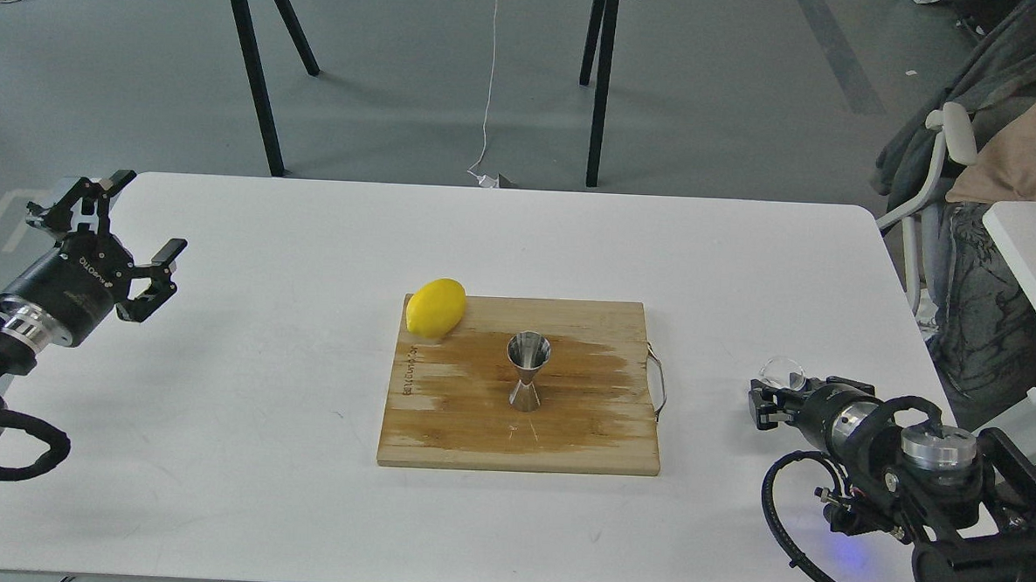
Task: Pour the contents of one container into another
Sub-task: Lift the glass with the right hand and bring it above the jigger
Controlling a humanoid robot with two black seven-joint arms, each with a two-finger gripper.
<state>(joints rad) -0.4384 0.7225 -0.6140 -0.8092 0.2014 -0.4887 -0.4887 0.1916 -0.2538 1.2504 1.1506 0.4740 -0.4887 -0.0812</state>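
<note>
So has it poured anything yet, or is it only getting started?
Early on, it seems. The right gripper is at the small glass cup on the table's right side, though whether it grips it is unclear. The jigger stands upright on the wooden board, beside a lemon. Left to do: carry the cup over and tip it into the jigger. The left gripper is open, off to the side.

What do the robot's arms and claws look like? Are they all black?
Mostly black. The left claw has two chunky black fingers on a round black wrist with small white lettering and a silver ring behind it. The right claw sits on a black wrist with a silver band and a silver cap. Looping black cables hang off both arms, and a blue light glows under the right one.
</note>
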